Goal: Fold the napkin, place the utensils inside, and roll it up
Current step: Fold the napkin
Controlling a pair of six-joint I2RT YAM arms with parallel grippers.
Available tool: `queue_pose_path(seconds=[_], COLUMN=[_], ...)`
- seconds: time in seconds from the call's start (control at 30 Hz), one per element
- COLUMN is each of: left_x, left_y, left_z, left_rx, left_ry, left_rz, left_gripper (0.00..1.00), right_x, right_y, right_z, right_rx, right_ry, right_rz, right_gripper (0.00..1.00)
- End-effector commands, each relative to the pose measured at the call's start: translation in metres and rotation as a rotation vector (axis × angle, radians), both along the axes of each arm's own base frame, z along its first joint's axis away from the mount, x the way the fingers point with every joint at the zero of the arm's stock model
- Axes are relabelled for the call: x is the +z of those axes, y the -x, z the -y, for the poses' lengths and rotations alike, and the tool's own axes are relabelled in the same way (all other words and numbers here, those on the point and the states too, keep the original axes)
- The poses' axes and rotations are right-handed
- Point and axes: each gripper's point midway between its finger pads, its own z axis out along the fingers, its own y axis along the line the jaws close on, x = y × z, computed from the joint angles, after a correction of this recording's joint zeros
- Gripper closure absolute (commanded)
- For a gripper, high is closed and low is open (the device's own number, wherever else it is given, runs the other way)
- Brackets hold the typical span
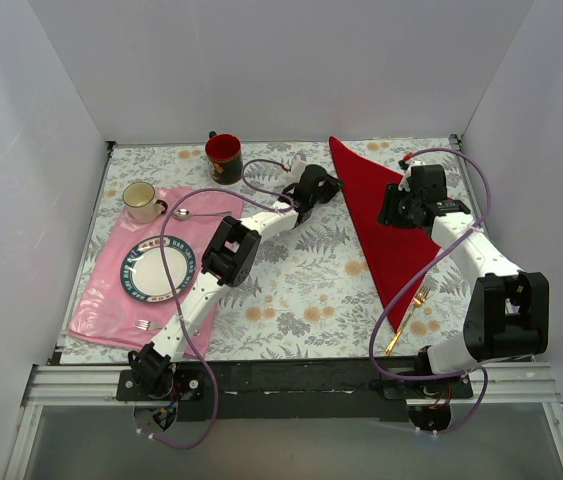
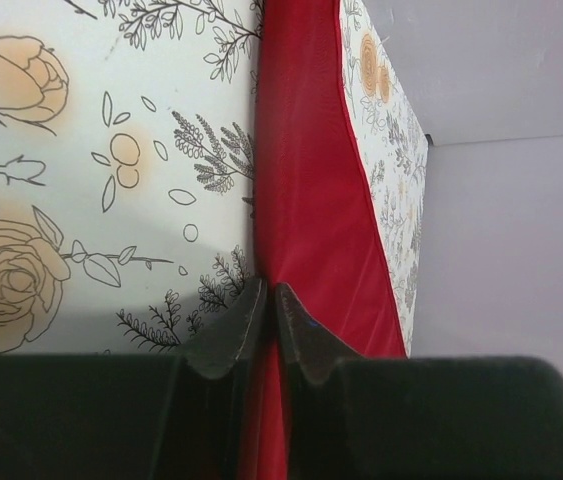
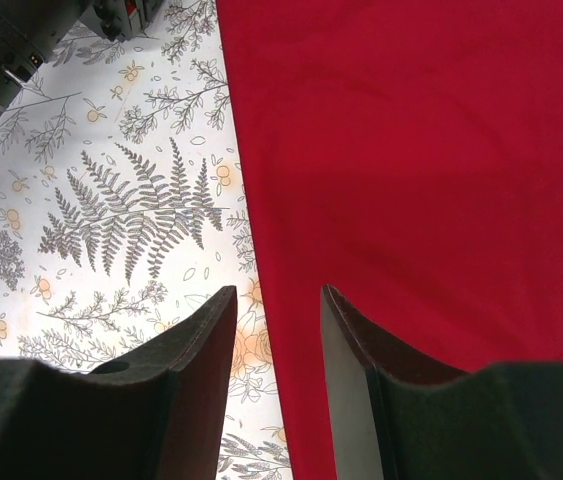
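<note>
Top external: 1 napkin [image 1: 386, 235], 1 gold fork [image 1: 408, 318]; left tool [image 2: 266, 292] clamped on napkin edge, right tool [image 3: 276, 297] apart abv it.

We see bare tablecloth [image 1: 301, 290] mid-table, btwn left arm [image 1: 231, 250] and napkin [image 1: 386, 225]: room to pass. Left arm runs diagonally, barring the left side. That side is crowded: placemat [image 1: 101, 305] w/ plate [image 1: 129, 262], silver fork [image 1: 146, 324], spoon [image 1: 196, 213], cream cup [image 1: 142, 201]; red mug [image 1: 224, 157] at back. Gold fork [image 1: 408, 318] lies by the napkin's near tip, close to right arm [image 1: 481, 260]. Walls [image 1: 21, 150] on 3 sides.
</note>
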Motion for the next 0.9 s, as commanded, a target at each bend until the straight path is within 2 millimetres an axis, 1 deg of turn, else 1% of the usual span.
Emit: queue_pose_path(seconds=[0.0,0.07,0.1,0.17,0.2,0.23,0.27,0.3,0.33,0.37,0.4,0.43,0.47,0.5,0.53,0.57,0.6,0.63,0.67,0.7,0.77,0.8,0.87], left_x=[-0.035,-0.031,-0.022,-0.019,-0.006,-0.003,-0.01,-0.007,0.005,-0.003,-0.004,0.015,-0.002,-0.001,0.003,0.018,0.002,0.001,0.02,0.001,0.002,-0.002,-0.001], left_y=[0.008,0.007,0.006,0.006,0.005,0.006,0.01,0.01,0.011,0.016,0.018,0.018,0.027,0.027,0.029,0.032,0.042,0.048,0.05,0.062,0.068,0.077,0.08], left_z=[-0.007,-0.009,-0.01,-0.012,-0.013,-0.014,-0.019,-0.022,-0.025,-0.033,-0.039,-0.044,-0.054,-0.063,-0.069,-0.073,-0.086,-0.093,-0.098,-0.111,-0.124,-0.135,-0.146], left_rx=[0.002,0.003,0.007,0.0,0.001,-0.001,-0.005,-0.002,0.001,0.002,0.003,0.01,0.01,0.018,0.022,0.022,0.02,0.02,0.03,0.03,0.038,0.031,0.033], left_ry=[-0.116,-0.134,-0.141,-0.167,-0.163,-0.168,-0.189,-0.192,-0.192,-0.212,-0.228,-0.223,-0.251,-0.261,-0.262,-0.249,-0.273,-0.288,-0.279,-0.315,-0.327,-0.333,-0.329], left_rz=[-0.044,-0.03,-0.013,0.004,0.021,0.027,0.021,0.024,0.035,0.02,0.018,0.04,0.016,0.014,0.014,0.027,-0.006,-0.009,0.023,-0.012,-0.019,-0.041,-0.048], left_gripper=[0.98,1.0,1.0,1.0,1.0,1.0,1.0,1.0,1.0,1.0,1.0,1.0,1.0,1.0,1.0,1.0,1.0,1.0,1.0,1.0,1.0,1.0,1.0], right_x=[0.015,0.014,0.015,0.015,0.014,0.012,0.012,0.012,0.012,0.011,0.01,0.008,0.008,0.007,0.007,0.007,0.004,0.004,0.003,0.002,-0.004,-0.005,-0.009], right_y=[-0.003,-0.004,-0.004,-0.003,-0.003,-0.003,-0.002,-0.002,-0.001,0.0,0.001,0.002,0.003,0.005,0.006,0.007,0.01,0.012,0.014,0.016,0.024,0.026,0.037], right_z=[0.0,0.001,0.001,0.001,0.001,0.001,0.0,0.0,-0.001,-0.002,-0.003,-0.003,-0.004,-0.004,-0.005,-0.006,-0.007,-0.009,-0.011,-0.013,-0.018,-0.02,-0.031], right_rx=[0.006,0.004,0.002,0.004,0.004,0.004,0.005,0.006,0.008,0.013,0.015,0.017,0.018,0.019,0.021,0.025,0.027,0.036,0.039,0.047,0.064,0.072,0.1], right_ry=[-0.017,-0.017,-0.018,-0.018,-0.02,-0.019,-0.02,-0.023,-0.03,-0.035,-0.037,-0.038,-0.041,-0.042,-0.05,-0.054,-0.059,-0.067,-0.072,-0.073,-0.071,-0.068,-0.063], right_rz=[0.058,0.057,0.058,0.057,0.056,0.052,0.052,0.048,0.043,0.036,0.033,0.025,0.023,0.02,0.015,0.014,0.003,0.004,-0.005,-0.01,-0.032,-0.038,-0.059], right_gripper=[0.54,0.54,0.54,0.54,0.54,0.54,0.54,0.54,0.54,0.54,0.54,0.54,0.54,0.54,0.54,0.54,0.54,0.55,0.55,0.55,0.55,0.55,0.55])
